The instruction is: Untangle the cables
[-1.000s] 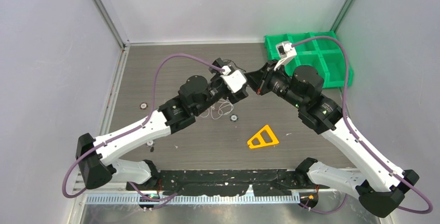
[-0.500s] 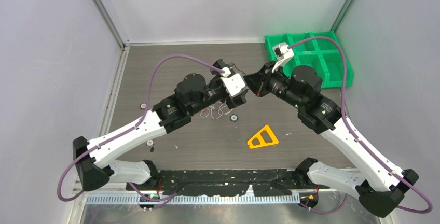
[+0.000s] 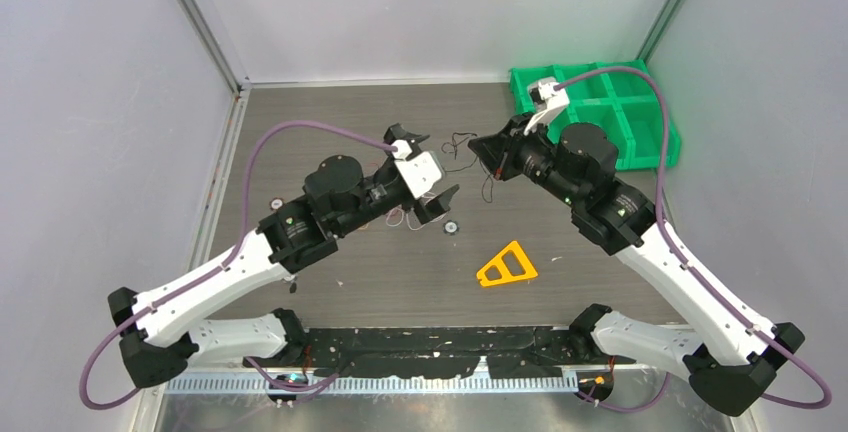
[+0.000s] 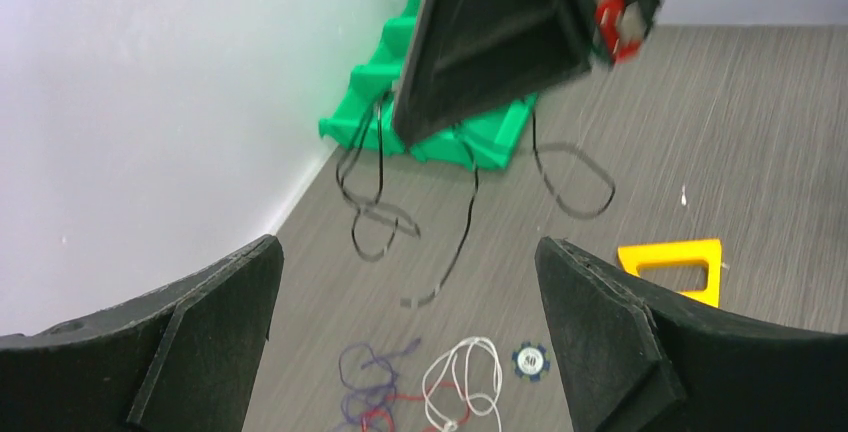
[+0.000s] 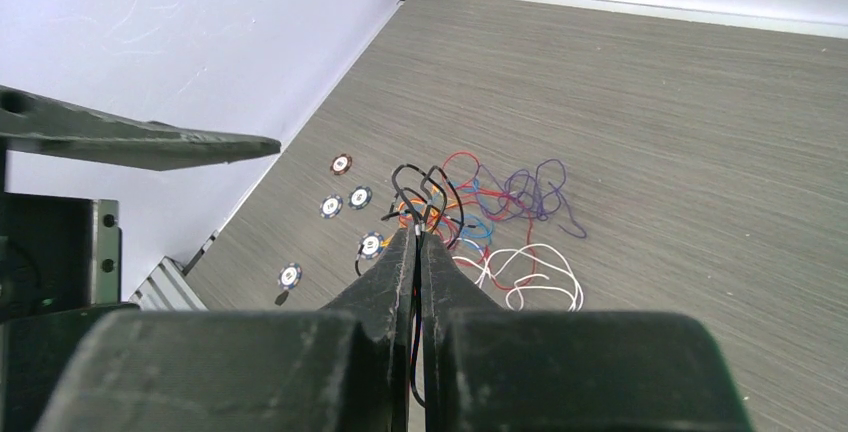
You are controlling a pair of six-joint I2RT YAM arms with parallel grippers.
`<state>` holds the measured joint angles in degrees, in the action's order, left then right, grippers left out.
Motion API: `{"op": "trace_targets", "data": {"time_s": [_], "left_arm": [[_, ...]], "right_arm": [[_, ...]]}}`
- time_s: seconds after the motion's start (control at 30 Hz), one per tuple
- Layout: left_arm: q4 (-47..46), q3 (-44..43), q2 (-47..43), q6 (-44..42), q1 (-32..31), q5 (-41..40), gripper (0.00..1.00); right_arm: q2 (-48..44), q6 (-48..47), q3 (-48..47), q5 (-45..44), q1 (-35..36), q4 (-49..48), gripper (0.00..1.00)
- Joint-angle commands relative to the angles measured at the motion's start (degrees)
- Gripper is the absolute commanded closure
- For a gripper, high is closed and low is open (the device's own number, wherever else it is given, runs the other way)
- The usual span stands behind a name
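Note:
My right gripper [image 3: 480, 149] [image 5: 418, 239] is shut on a thin black cable [image 5: 424, 186], which it holds above the table. The black cable's loops and loose ends [image 4: 452, 220] [image 3: 487, 186] dangle below it. The other cables lie in a loose pile on the table: purple [image 5: 527, 192] [image 4: 368, 372], red [image 5: 462, 161], blue [image 5: 480, 229] and white [image 5: 531, 276] [image 4: 466, 370]. My left gripper [image 3: 435, 165] [image 4: 405, 252] stands wide open and holds nothing. It hovers above the pile, left of the right gripper [image 4: 490, 42].
A green compartment tray [image 3: 602, 110] [image 4: 436, 128] sits at the back right. A yellow triangle [image 3: 507, 265] [image 4: 680, 260] lies on the near side of the table. Several poker chips [image 5: 371, 245] [image 3: 451, 227] [image 4: 530, 359] are scattered near the pile.
My left arm has pulled back to the left, away from the right gripper, and its jaws have spread slightly wider. The black cable now hangs in view from the right gripper.

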<state>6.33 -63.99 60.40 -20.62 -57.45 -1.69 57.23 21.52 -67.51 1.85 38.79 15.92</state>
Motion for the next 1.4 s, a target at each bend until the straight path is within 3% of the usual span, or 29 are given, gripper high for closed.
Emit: {"op": "trace_targets", "data": {"time_s": [0.0,0.27,0.5,0.73,0.8,0.9,1.07,1.27,1.37], "left_arm": [[-4.2,-6.1,4.2,-0.6,-1.7,1.3,0.00],[-9.2,-8.6,9.3,-3.3,-2.1,1.2,0.01],[-11.0,-8.7,11.0,-1.9,-2.1,5.7,0.02],[-11.9,-8.5,12.1,-0.1,-2.2,4.2,0.03],[-12.0,-8.8,12.4,-0.5,-2.0,2.3,0.14],[-12.3,-7.8,11.8,-1.5,-1.1,0.1,0.44],[-8.3,-6.5,10.1,-1.7,0.3,3.3,0.77],[-4.5,-6.9,10.1,-1.5,1.6,4.5,1.00],[-4.1,-6.5,9.4,-1.6,2.2,6.1,1.00]], "right_arm": [[0.5,2.3,-0.3,1.4,-0.1,-3.3,0.95],[-1.0,4.5,2.2,7.8,0.0,-6.8,0.95],[-1.6,5.4,2.7,8.0,0.2,-8.5,0.95],[-1.2,7.2,3.1,8.8,0.4,-9.9,0.95],[-1.4,7.8,3.2,9.4,0.4,-9.7,0.95],[-2.3,7.2,2.8,8.7,0.3,-8.1,0.95],[-3.4,4.7,1.9,7.6,-0.2,-4.8,0.95],[-3.8,4.8,1.0,10.3,-0.6,-4.0,0.95],[-4.0,4.4,0.5,10.5,-0.7,-3.3,0.95]]}}
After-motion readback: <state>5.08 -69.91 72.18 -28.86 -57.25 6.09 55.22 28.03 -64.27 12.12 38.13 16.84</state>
